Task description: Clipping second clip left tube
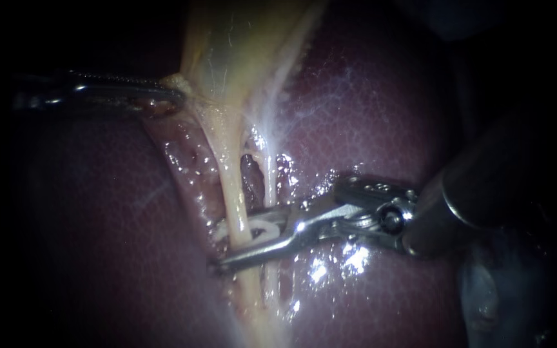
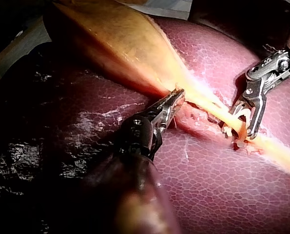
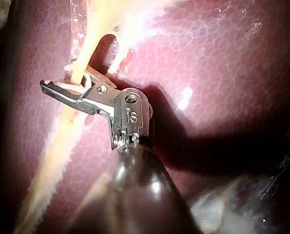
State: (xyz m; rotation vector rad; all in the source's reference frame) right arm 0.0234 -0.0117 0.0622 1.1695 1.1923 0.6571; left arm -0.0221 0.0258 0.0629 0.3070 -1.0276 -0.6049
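Right instrument (image 1: 247, 240) is on the target. Its jaws stand apart with a white clip (image 1: 262, 229) seated between them, both jaws bearing on it, and the left tube (image 1: 227, 174) runs straight through the clip's open mouth. The far jaw tip pokes out past the tube on its outer side, which is what you want: the tube's whole width looks to be inside. Just beside it, the thinner right tube (image 1: 270, 174) drops down and vanishes behind the jaws near their root (whether it sits clear of the clip I cannot tell, and that's the one to check). Further out, the left instrument (image 1: 167, 100) has its jaws closed on the edge of the gallbladder (image 1: 233, 45), drawing it off so both tubes stand taut over the liver (image 1: 381, 116).

So, the squeeze. To my eye the good version goes like this:
- Set the jaws square across the left tube, not slanted.
- Confirm that only that tube lies in the clip.
- Let the left instrument's pull stay even.
- Close in one smooth press with no dragging or twisting, since the tube looks soft and stretched.

I can't pick out another clip on this tube with any certainty among the white strands by the jaws, so spacing deserves a look first
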